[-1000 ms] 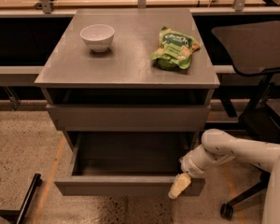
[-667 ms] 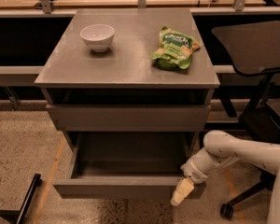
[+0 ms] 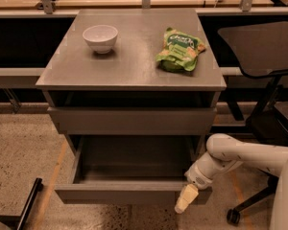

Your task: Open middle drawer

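A grey bench (image 3: 134, 56) with drawers carries a white bowl (image 3: 100, 37) and a green snack bag (image 3: 180, 50). The middle drawer (image 3: 129, 194) is pulled well out below a closed grey front, its inside dark. The white arm's pincer (image 3: 186, 200) points down against the drawer front's right end. I cannot tell whether it is apart or together.

Bowl (image 3: 100, 37) sits left on the worktop (image 3: 134, 68), bag (image 3: 180, 50) to its right, and below, the gripper (image 3: 186, 199) hangs at the right front corner of the pulled-out middle drawer (image 3: 120, 194).
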Tool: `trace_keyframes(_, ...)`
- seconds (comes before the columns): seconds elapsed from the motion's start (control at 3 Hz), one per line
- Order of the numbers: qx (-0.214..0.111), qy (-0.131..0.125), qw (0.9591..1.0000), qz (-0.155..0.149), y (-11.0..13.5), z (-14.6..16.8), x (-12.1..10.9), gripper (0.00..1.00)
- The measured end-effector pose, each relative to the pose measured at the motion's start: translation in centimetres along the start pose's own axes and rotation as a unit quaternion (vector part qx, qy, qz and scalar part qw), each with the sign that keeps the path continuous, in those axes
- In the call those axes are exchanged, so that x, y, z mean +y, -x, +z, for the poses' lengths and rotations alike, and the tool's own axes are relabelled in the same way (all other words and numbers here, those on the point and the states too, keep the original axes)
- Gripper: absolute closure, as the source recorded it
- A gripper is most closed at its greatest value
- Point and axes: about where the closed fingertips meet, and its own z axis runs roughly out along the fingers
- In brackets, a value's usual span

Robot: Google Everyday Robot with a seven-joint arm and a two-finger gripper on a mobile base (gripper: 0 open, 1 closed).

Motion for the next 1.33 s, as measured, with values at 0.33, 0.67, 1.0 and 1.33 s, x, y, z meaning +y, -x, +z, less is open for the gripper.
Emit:
trace_keyframes(0.33, 0.018, 0.019, 0.9996, 0.010, -0.7, 0.6, 1.5, 0.00)
trace_keyframes(0.67, 0.023, 0.055, 0.9973, 0.043, -2.4, 1.4, 3.5, 0.00)
trace_keyframes(1.0, 0.023, 0.057, 0.9971, 0.045, -2.3, 1.0, 3.8, 0.00)
trace_keyframes(1.33, 0.023, 0.057, 0.9971, 0.045, -2.3, 1.0, 3.8, 0.00)
